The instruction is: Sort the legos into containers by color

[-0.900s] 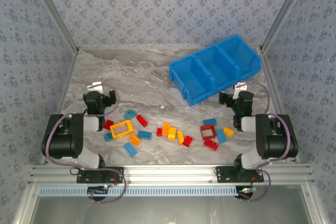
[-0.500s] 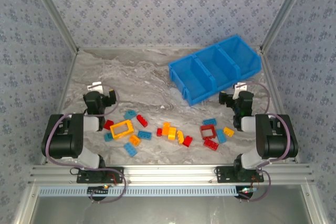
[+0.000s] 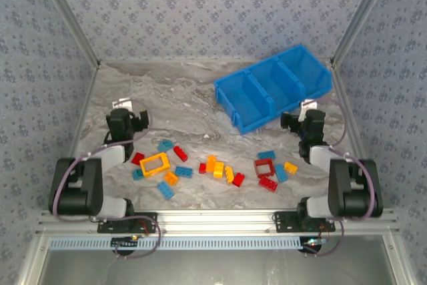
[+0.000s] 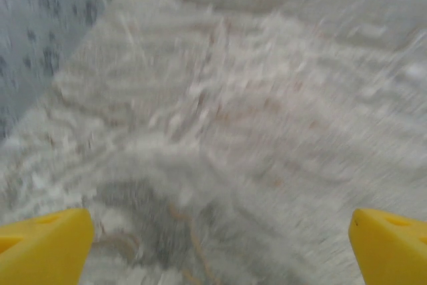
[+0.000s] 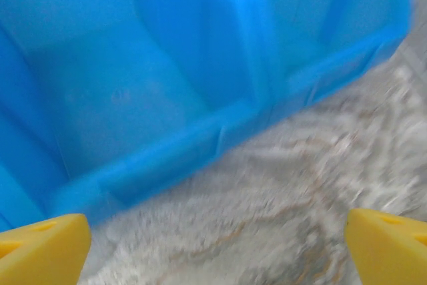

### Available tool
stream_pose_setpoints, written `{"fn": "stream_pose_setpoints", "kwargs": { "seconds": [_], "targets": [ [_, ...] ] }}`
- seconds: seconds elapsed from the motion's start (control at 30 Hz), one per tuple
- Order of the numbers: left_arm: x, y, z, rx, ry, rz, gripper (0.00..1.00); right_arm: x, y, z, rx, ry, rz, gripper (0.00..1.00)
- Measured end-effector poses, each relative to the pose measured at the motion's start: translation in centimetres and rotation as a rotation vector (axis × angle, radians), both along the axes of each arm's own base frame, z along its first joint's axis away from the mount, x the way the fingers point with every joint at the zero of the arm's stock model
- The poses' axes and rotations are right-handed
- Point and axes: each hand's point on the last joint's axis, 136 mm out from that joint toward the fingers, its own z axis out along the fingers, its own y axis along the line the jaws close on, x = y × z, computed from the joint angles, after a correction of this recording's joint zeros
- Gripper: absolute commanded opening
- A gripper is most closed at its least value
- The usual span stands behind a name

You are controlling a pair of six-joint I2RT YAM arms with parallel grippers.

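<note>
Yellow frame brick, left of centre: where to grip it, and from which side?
Pinch the far long wall of the yellow frame across its thickness, coming straight down. It lies flat with the hollow facing up, so a wall can probably be straddled. The red brick crowds its left end.

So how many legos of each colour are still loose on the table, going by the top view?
Red legos: 6 (one is a hollow frame)
Light blue legos: 6
Yellow or orange legos: 6 (one is a hollow frame)
Total: 18, all on the table
</note>
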Motion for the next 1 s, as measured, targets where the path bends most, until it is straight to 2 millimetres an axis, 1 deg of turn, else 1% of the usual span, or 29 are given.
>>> {"fn": "stream_pose_setpoints", "kwargs": {
  "seconds": [0.03,0.07,0.1,0.17,0.23,0.27,0.3,0.33,0.37,0.4,0.43,0.47,0.5,0.53,0.6,0.63,0.67,0.77,0.83,0.87,1.0],
  "targets": [
    [0.1,-0.7,2.8,-0.002,-0.058,-0.015,0.98,0.0,0.0,2.7,-0.01,-0.048,-0.009,1.0],
    [0.0,-1.6,6.2,-0.006,-0.132,-0.032,0.98,-0.1,0.2,6.1,-0.02,-0.111,-0.012,1.0],
    [-0.3,-2.4,9.0,-0.013,-0.193,-0.05,0.98,-0.5,0.6,9.2,-0.025,-0.17,-0.008,1.0],
    [-1.2,-4.0,15.9,-0.063,-0.33,-0.073,0.98,-1.9,1.2,16.9,-0.008,-0.309,-0.012,1.0],
    [-2.2,-4.6,20.8,-0.185,-0.375,-0.052,0.98,-3.8,0.7,23.9,0.076,-0.411,-0.067,1.0],
    [-2.6,-4.4,23.3,-0.264,-0.372,-0.028,0.98,-4.7,-0.1,26.4,0.13,-0.435,-0.115,1.0],
    [-2.9,-4.1,25.4,-0.328,-0.379,-0.007,0.98,-5.4,-0.8,28.1,0.182,-0.446,-0.161,1.0],
    [-3.3,-3.8,27.2,-0.388,-0.387,-0.001,0.98,-6.2,-1.6,29.7,0.224,-0.46,-0.194,1.0],
    [-3.5,-3.6,28.2,-0.452,-0.383,-0.013,0.98,-6.8,-2.1,30.3,0.247,-0.459,-0.206,0.99],
    [-3.6,-3.6,28.2,-0.496,-0.363,-0.025,0.98,-7.0,-2.5,30.1,0.262,-0.44,-0.212,0.99],
    [-3.7,-3.6,27.8,-0.54,-0.331,-0.037,0.98,-6.9,-2.7,29.1,0.275,-0.397,-0.218,0.97],
    [-3.8,-4.1,27.0,-0.578,-0.286,-0.053,0.98,-6.4,-2.7,27.5,0.284,-0.333,-0.218,0.94],
    [-3.8,-5.1,25.9,-0.606,-0.232,-0.078,0.98,-5.8,-2.4,25.7,0.292,-0.264,-0.208,0.91],
    [-4.0,-6.6,24.7,-0.63,-0.167,-0.115,0.98,-5.0,-1.9,23.5,0.298,-0.178,-0.194,0.9],
    [-4.3,-9.9,21.6,-0.649,-0.026,-0.186,0.98,-3.4,-0.9,19.7,0.298,-0.027,-0.164,0.86],
    [-4.9,-11.7,20.0,-0.65,0.043,-0.224,0.98,-2.5,-0.3,17.6,0.292,0.052,-0.147,0.84],
    [-5.9,-13.6,18.3,-0.646,0.115,-0.268,0.98,-1.9,0.4,15.4,0.284,0.138,-0.127,0.82],
    [-8.9,-17.5,15.0,-0.629,0.25,-0.371,0.98,-0.7,1.7,11.0,0.246,0.319,-0.087,0.76],
    [-10.8,-19.3,13.6,-0.618,0.306,-0.425,0.98,0.1,1.9,9.3,0.221,0.387,-0.077,0.73],
    [-11.8,-20.1,13.0,-0.61,0.328,-0.451,0.98,0.5,1.7,8.6,0.208,0.411,-0.078,0.73],
    [-14.4,-22.3,11.7,-0.595,0.371,-0.52,0.98,2.7,-0.2,6.7,0.17,0.48,-0.109,0.73]
  ]
}}
